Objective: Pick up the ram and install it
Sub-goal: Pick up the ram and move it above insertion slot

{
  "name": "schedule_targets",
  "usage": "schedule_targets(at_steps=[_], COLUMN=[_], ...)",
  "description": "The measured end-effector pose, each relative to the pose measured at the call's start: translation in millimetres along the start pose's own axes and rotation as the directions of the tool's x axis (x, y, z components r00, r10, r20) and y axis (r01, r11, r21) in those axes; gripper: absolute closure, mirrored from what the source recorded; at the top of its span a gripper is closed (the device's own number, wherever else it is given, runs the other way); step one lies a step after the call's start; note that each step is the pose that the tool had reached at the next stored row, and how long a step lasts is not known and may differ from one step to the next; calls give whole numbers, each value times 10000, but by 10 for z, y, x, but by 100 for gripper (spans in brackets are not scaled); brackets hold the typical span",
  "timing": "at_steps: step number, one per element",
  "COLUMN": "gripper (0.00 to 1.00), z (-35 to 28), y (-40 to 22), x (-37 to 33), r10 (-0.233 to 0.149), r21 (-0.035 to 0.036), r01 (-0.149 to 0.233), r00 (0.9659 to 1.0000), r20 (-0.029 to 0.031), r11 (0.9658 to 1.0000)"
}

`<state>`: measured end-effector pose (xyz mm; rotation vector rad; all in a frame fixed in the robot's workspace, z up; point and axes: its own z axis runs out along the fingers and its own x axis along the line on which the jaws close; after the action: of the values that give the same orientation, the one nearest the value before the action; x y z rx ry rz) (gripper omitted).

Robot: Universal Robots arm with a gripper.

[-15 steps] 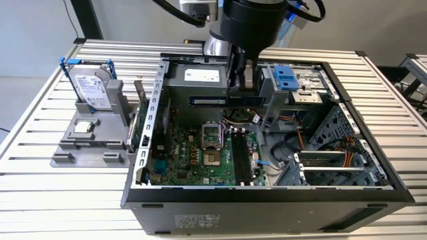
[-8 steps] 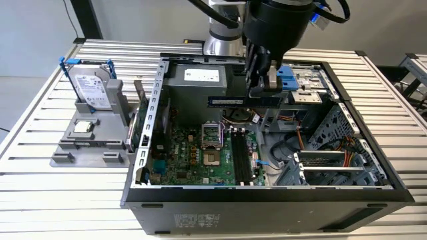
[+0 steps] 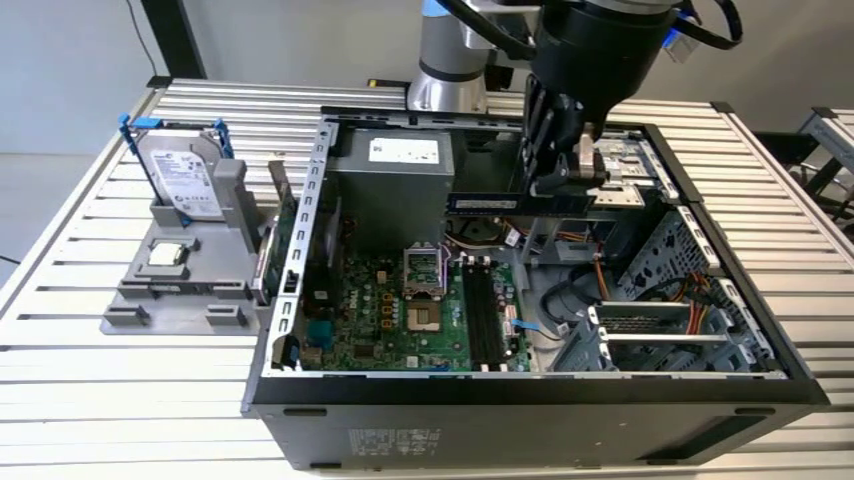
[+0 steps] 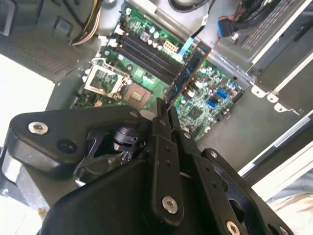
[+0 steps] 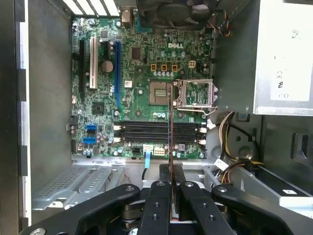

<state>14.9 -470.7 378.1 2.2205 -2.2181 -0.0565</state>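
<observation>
My gripper hangs over the open computer case, shut on the ram, a long dark stick with a pale label. The stick is held level and on edge, in the air above the motherboard. In the second wrist view the ram juts out from the closed fingertips over the green board. In the first wrist view the ram shows edge-on, crossing above the black memory slots. Those slots lie lower in the case, towards the exterior view's front.
A grey holder on the exterior view's left carries a silver hard drive with blue rails and a small square chip. A green card stands beside the case wall. Inside are a power supply, cables and a drive cage.
</observation>
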Motion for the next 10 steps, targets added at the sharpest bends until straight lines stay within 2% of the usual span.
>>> schedule_targets(at_steps=[4, 10], gripper=[100, 100], z=[0, 0], y=[-3, -4], x=[1, 1], r10=[293, 305], r21=[6, 7], r01=[-293, -305], r00=[9996, 9995], r20=[8, 8], r11=[9996, 9995])
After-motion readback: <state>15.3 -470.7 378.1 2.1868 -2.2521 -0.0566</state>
